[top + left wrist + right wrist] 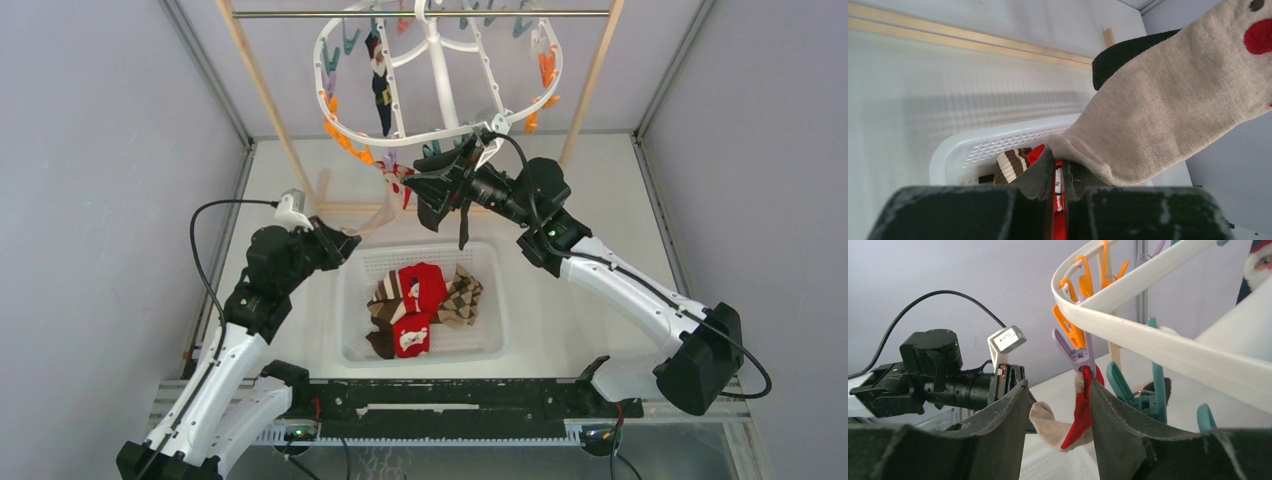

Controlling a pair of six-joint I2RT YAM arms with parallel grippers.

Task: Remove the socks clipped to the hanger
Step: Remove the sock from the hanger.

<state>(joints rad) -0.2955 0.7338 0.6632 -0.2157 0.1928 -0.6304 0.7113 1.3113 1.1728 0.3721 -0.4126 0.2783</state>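
Right now everything turns on the lilac clip (pixel 1079 354) at the near rim of the hanger (pixel 1158 340). It sits between your right jaws, a little above their tips, and those jaws stand apart, gripping nothing. The beige sock (pixel 1158 100), red at its clipped end, hangs from that clip and runs down and to the left, away from the rim. Its long axis therefore points from the clip toward your left arm (pixel 270 290).

The left jaws are clenched on the sock's free end, just beside the far left corner of the white basket (pixel 385 262) on the bench (pixel 620 170). So your right arm (pixel 600 270) is the nearer one to the clip, and your left is nearer to the fabric.

I'd judge the next move to be a squeeze on the clip's handles from the right, while the left draws along the sock's line. Pull across that line and the hanger will likely swing.
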